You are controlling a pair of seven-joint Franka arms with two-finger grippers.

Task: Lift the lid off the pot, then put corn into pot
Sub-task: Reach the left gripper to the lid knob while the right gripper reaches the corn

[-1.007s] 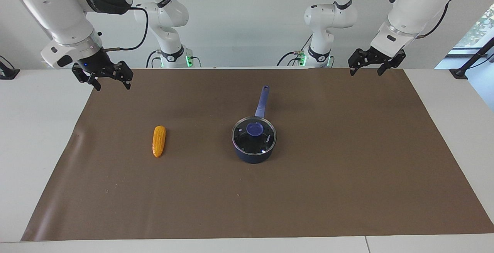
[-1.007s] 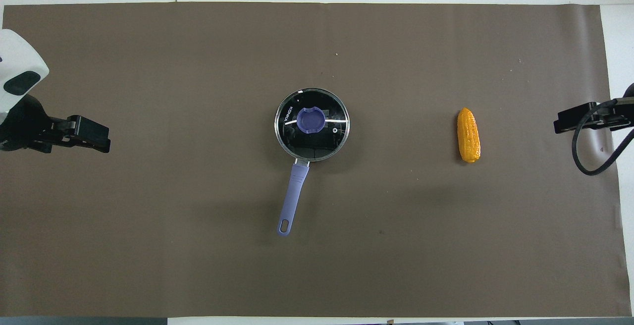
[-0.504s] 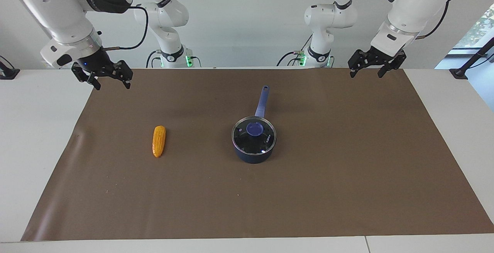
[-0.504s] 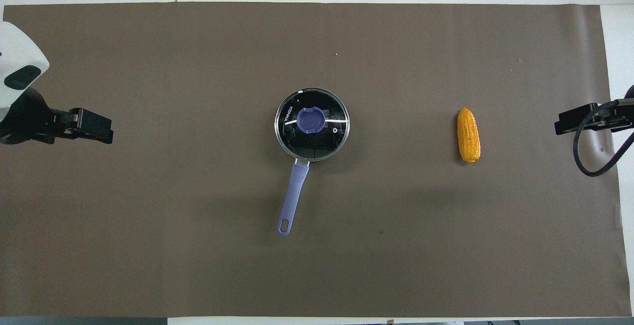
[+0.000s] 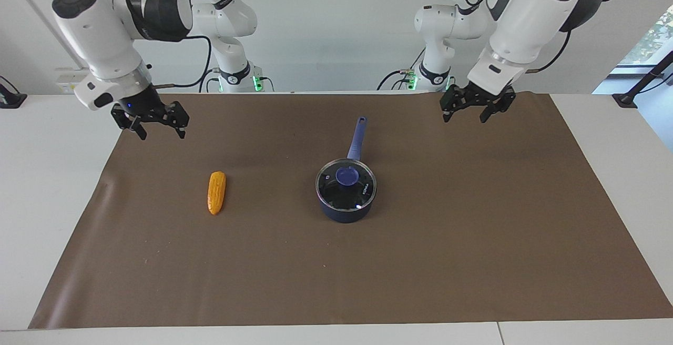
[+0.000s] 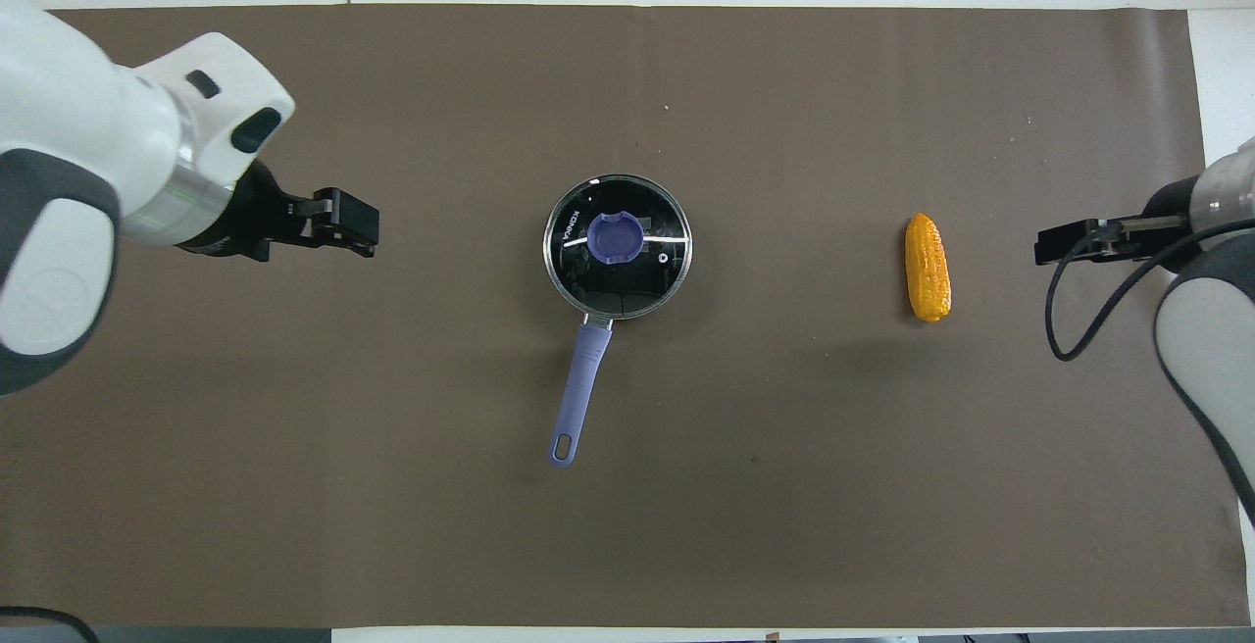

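Observation:
The dark blue pot (image 5: 344, 209) stands mid-mat with its long handle (image 5: 356, 140) pointing toward the robots. The glass lid (image 5: 360, 191) with its blue-purple knob (image 5: 347, 176) sits on the pot; it also shows in the overhead view (image 6: 649, 275). The yellow-orange corn (image 5: 216, 192) lies on the mat toward the right arm's end, also in the overhead view (image 6: 927, 267). My left gripper (image 5: 466, 114) is open and empty, in the air over the mat, apart from the pot. My right gripper (image 5: 160, 128) is open and empty, over the mat's edge near the corn.
A brown mat (image 5: 473, 240) covers most of the white table (image 5: 47, 176). Nothing else lies on the mat. The arms' bases stand at the table's robot end.
The left gripper has moved in from the mat's end toward the pot; the right one has moved mostly down. Pot, lid and corn have not moved.

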